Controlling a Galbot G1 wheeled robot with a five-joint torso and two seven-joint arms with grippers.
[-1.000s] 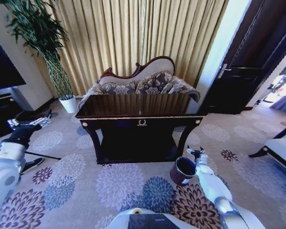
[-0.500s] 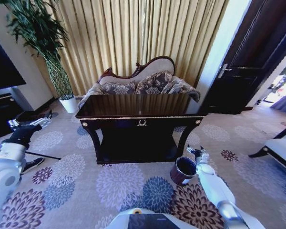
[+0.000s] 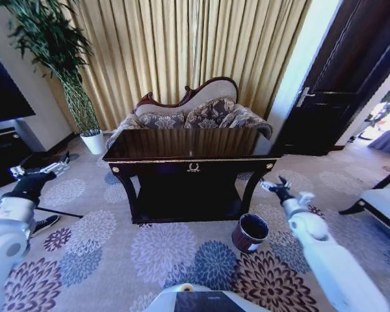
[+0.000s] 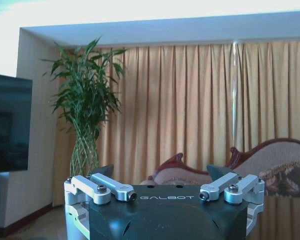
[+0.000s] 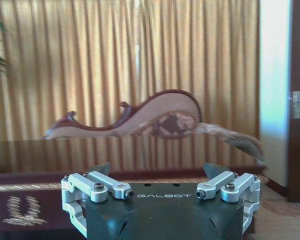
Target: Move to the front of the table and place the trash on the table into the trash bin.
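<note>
The dark glossy table (image 3: 188, 144) with its gold ornament stands straight ahead, its top bare and reflecting the curtains. The trash is out of view. On the carpet by the table's right front leg stands the round reddish-brown trash bin (image 3: 249, 232), its black inside showing. My right gripper (image 3: 273, 186) hangs open above and to the right of the bin, level with the table's right leg; in the right wrist view the right gripper (image 5: 157, 170) holds nothing and faces the table's front edge (image 5: 35, 186). My left gripper (image 3: 42, 168) is held out far left, open and holding nothing (image 4: 160, 172).
A patterned sofa (image 3: 195, 114) sits right behind the table before gold curtains. A tall plant in a white pot (image 3: 93, 141) and a black TV stand (image 3: 0, 153) are on the left, a dark door (image 3: 341, 97) on the right. Open floral carpet lies before the table.
My right arm has lifted from just beside the bin's rim, up and to the right. The left arm, the bin and the table have stayed put.
</note>
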